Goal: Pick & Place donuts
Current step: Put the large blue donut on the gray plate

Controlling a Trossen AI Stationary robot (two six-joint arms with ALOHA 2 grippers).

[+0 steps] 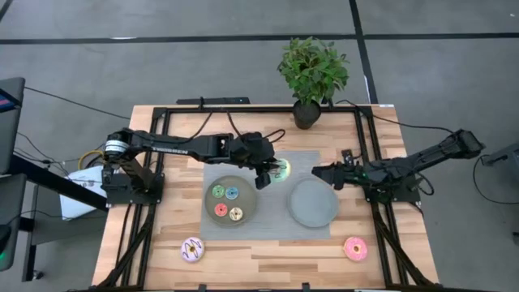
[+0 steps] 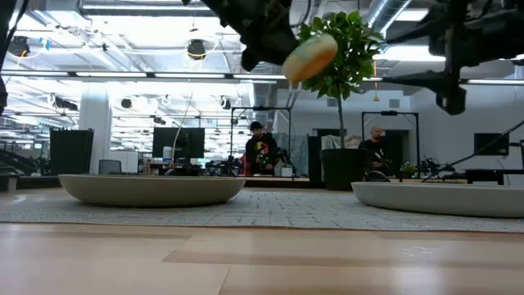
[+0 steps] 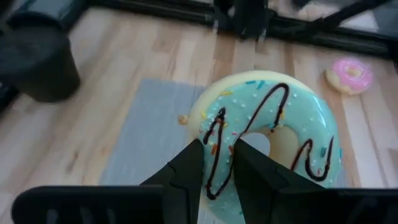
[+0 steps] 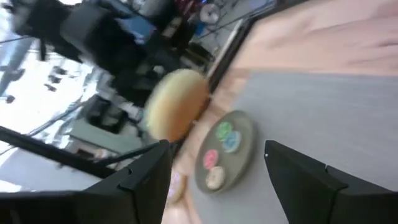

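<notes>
The green-iced donut (image 3: 273, 143), a glossy ring with chocolate squiggles and coloured sprinkles over a pale dough base, hung above the grey mat (image 1: 243, 166) near the table's middle, pinched by its rim between the closed fingers of the left gripper (image 1: 264, 176). Four tiny donuts (image 1: 226, 202) lay on the left round grey plate (image 1: 209, 212), iced green, blue, red and cream. The right plate (image 1: 313, 203) was a matching shallow dish. Two more large donuts lay on the bare wood near the table's front edge: a purple-white one (image 1: 192, 249) toward the left corner and a pink one (image 1: 355, 248) toward the right. The right gripper (image 1: 317, 173) hovered at the mat's right edge, fingers spread wide, holding nothing. The writing "TROSSEN" showed on the left arm.
</notes>
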